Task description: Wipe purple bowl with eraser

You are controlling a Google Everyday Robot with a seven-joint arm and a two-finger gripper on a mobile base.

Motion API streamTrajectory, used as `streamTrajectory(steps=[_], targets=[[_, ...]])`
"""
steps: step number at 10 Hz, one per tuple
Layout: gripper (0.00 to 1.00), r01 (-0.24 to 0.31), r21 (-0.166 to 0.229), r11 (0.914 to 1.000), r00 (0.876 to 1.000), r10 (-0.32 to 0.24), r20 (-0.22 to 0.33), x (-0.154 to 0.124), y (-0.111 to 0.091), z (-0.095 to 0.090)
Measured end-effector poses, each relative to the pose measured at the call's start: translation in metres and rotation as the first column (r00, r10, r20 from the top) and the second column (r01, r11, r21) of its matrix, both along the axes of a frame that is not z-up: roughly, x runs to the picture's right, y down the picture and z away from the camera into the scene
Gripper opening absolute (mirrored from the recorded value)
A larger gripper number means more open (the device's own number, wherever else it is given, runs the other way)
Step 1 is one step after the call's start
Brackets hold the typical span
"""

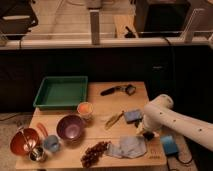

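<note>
- Purple bowl [70, 127] stands upright on the near-left part of the wooden table [102, 102]. A red-orange bowl [25, 141] is to its left and an orange cup [85, 108] is just beyond it to the right.
- White arm [161, 116] reaches in from the right. Its end effector [145, 131] hangs low over the near-right part of the table, well apart from the purple bowl.
- Eraser [149, 135], a dark block, shows only in part, right at the end effector. It lies just near of a blue pad [133, 116] and beside a grey-blue cloth [127, 146].
- Whether the end effector is clenched on the eraser or released cannot be told.
</note>
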State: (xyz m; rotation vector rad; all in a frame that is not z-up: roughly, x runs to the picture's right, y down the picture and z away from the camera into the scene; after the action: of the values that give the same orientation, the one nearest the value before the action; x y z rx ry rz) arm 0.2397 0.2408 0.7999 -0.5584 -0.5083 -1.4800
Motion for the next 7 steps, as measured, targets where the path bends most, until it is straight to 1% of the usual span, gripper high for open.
streamTrajectory(steps=[2, 3, 4, 5, 7], targets=[[0.8, -0.036, -0.002, 0.9993, 0.999, 0.036, 0.02, 0.001, -0.001, 0.005], [0.8, -0.066, 0.004, 0.9978, 0.998, 0.065, 0.026, 0.001, -0.004, 0.004], [0.8, -0.101, 0.006, 0.9949, 0.994, 0.1, 0.047, -0.004, -0.011, 0.003], [0.8, -0.122, 0.006, 0.9925, 0.991, 0.122, 0.056, -0.007, -0.016, 0.001], [0.8, -0.127, -0.003, 0.9918, 0.99, 0.127, 0.058, -0.014, -0.014, 0.002]])
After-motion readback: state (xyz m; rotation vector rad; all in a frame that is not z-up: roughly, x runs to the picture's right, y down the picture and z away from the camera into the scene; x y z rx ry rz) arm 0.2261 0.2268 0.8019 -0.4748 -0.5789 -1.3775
